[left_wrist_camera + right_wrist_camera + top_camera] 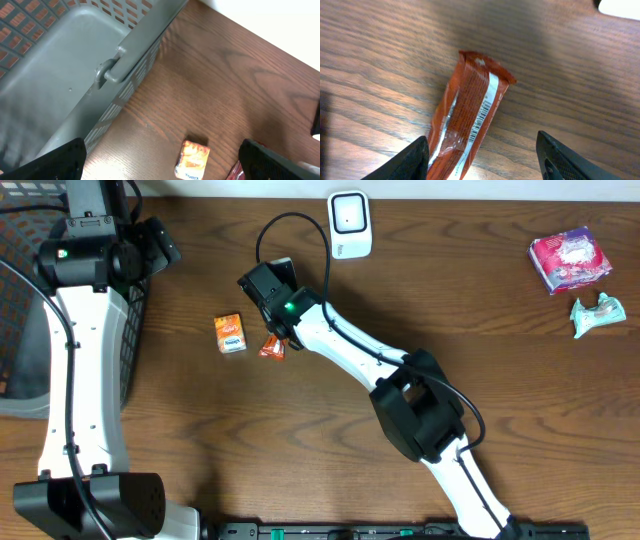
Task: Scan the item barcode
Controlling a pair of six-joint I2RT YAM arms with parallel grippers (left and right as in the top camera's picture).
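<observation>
The item between my right gripper's (pixel 482 141) fingers is a red-orange snack packet (pixel 467 117) lying flat on the wooden table, its barcode (pixel 481 117) facing up. The gripper is open: its left finger (pixel 412 162) sits right beside the packet's edge and its right finger (pixel 570 160) stands well apart. From overhead, the packet (pixel 272 348) lies just under the right gripper (pixel 276 330). A white scanner (pixel 350 223) stands at the table's far edge. My left gripper (pixel 162 167) is wide open and holds nothing. It hangs over the table beside the basket.
A small orange box (pixel 230 333) lies left of the packet, also seen in the left wrist view as the orange box (pixel 192 159). A grey mesh basket (pixel 75 65) stands at the left edge. A pink packet (pixel 570 260) and a teal wrapper (pixel 597 313) lie far right.
</observation>
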